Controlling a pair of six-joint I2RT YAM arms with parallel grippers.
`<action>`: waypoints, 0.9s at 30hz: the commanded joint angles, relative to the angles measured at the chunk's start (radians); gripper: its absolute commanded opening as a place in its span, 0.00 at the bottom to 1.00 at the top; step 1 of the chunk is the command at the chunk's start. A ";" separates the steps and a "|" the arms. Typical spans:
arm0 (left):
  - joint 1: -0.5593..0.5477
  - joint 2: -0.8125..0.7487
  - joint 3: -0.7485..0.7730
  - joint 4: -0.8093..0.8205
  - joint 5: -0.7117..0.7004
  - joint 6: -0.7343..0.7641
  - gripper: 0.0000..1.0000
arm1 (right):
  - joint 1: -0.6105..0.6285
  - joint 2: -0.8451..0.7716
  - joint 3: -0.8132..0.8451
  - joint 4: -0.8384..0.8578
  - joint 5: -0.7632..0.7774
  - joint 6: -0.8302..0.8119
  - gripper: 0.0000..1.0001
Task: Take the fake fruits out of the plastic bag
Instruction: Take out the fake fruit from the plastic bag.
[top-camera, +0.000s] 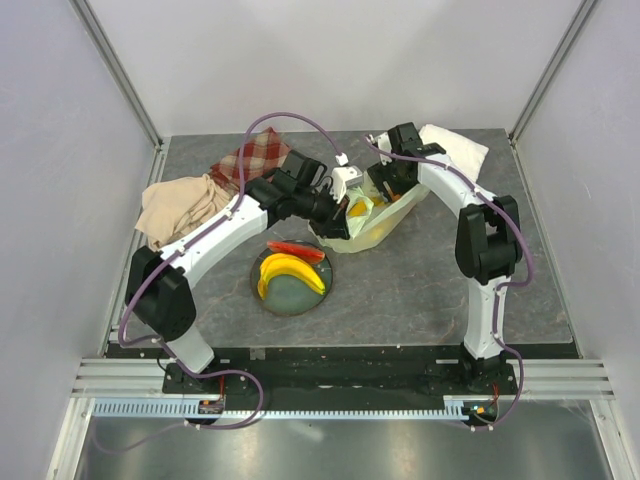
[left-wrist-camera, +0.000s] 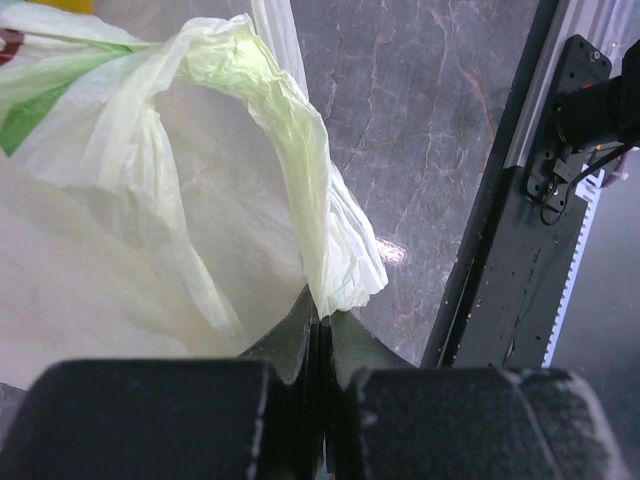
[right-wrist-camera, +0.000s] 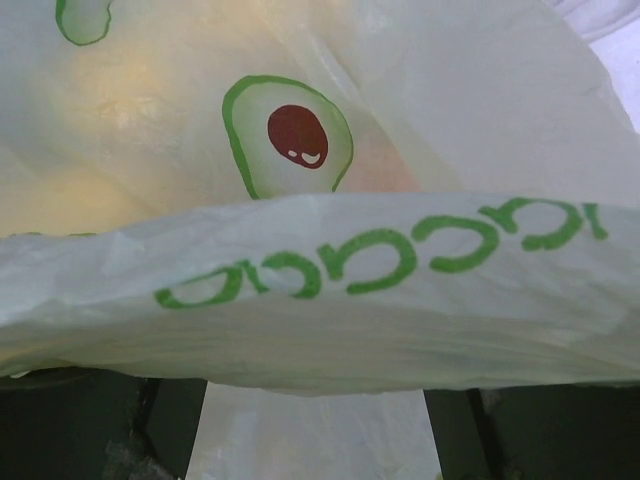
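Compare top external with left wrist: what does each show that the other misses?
Only top external: the dark round plate carrying a yellow plastic banana bunch, with a red plastic watermelon slice at its far edge. It also shows the red checked cloth, the crumpled beige cloth, the white folded towel, and the right gripper at the thin pale yellow-green plastic bag.
Only left wrist: the left gripper shut on the bag's twisted handle loop.
Both: the bag and the grey marbled table.
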 joint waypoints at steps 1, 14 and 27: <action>0.006 0.004 0.034 0.016 -0.012 0.030 0.02 | -0.013 -0.015 0.006 0.014 -0.091 -0.026 0.82; 0.014 -0.053 -0.071 0.004 0.031 -0.047 0.01 | -0.001 -0.230 -0.223 -0.060 -0.544 -0.225 0.76; 0.037 -0.065 -0.075 -0.033 -0.016 -0.007 0.02 | 0.044 -0.014 -0.141 -0.114 -0.458 -0.241 0.75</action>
